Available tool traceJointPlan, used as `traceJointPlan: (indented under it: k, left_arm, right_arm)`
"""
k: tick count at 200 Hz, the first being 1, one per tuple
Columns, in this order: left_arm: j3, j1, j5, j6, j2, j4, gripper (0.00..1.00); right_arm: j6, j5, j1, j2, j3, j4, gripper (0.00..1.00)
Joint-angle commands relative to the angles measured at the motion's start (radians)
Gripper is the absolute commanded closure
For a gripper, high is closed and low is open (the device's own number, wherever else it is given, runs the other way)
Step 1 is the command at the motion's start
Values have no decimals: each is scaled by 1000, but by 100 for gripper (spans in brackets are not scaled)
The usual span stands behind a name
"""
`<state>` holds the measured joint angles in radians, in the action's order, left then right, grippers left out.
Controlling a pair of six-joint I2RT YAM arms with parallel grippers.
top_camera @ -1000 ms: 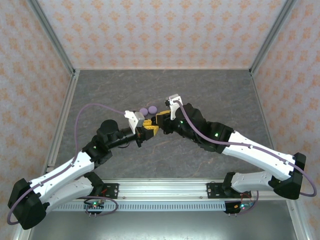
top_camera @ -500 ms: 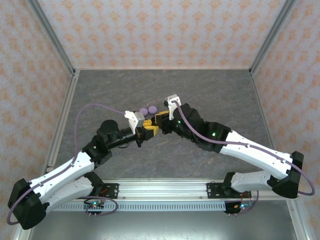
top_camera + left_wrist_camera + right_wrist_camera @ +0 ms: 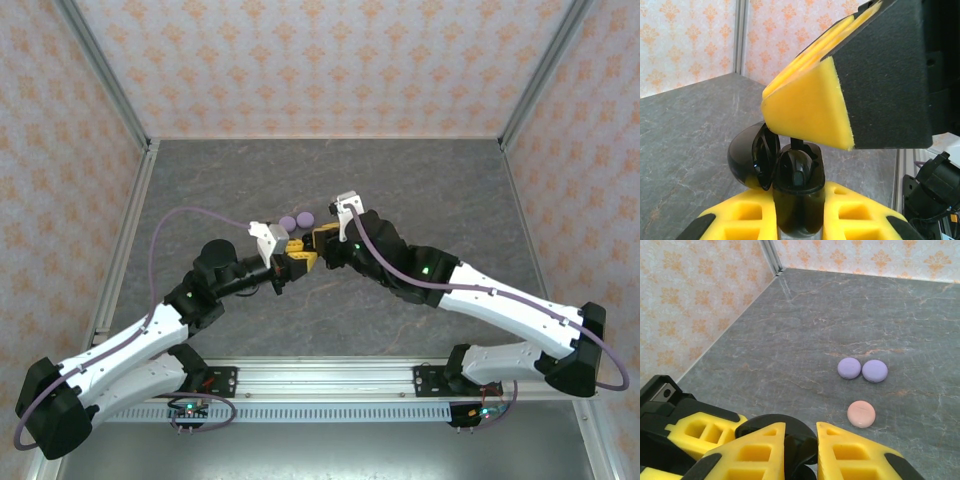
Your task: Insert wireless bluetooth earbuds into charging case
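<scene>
Left wrist close-up: earbud meeting case at mid-table.
Clamped upright between narrow jaws of left gripper point(image 3: 296, 260): black charging case point(image 3: 796, 187), lid swung open to one side. Pinched under near-closed yellow fingers point(image 3: 810, 110) of right gripper point(image 3: 319, 242): black earbud point(image 3: 797, 144), right at the case's open top. Lying beyond on the table point(image 3: 920, 310), well apart: two lilac cases point(image 3: 849, 368), touching, and one pink case point(image 3: 861, 413).

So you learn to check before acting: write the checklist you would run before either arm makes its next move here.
1. Left gripper shut on the black case: ok.
2. Case lid open: ok.
3. Right gripper shut, right above the case: ok.
4. Earbud seated in the case: cannot tell.
5. Lilac cases and pink case lie on the table, apart from both grippers: ok.
</scene>
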<state>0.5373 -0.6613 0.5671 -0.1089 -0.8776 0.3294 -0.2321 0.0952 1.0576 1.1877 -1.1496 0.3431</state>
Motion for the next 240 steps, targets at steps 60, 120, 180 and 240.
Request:
traceJointPlan:
  k: [60,120,180,240]
  left_arm:
    - [12,-4,-14,-15,19,74,94]
    - [13,-4,-8,-18,15,81,94]
    - [13,-4,-9,-16,19,77,94]
    - [12,-4,-6,-15,21,79,94]
  right_arm:
    - [-20,-67,8,-50,30,-12,82]
    - [-45,-107,8,-64,45,-75,82]
    - [-51,-109,8,-28,39,-56,81]
    - [-52,-125,4,-49,14,-47,67]
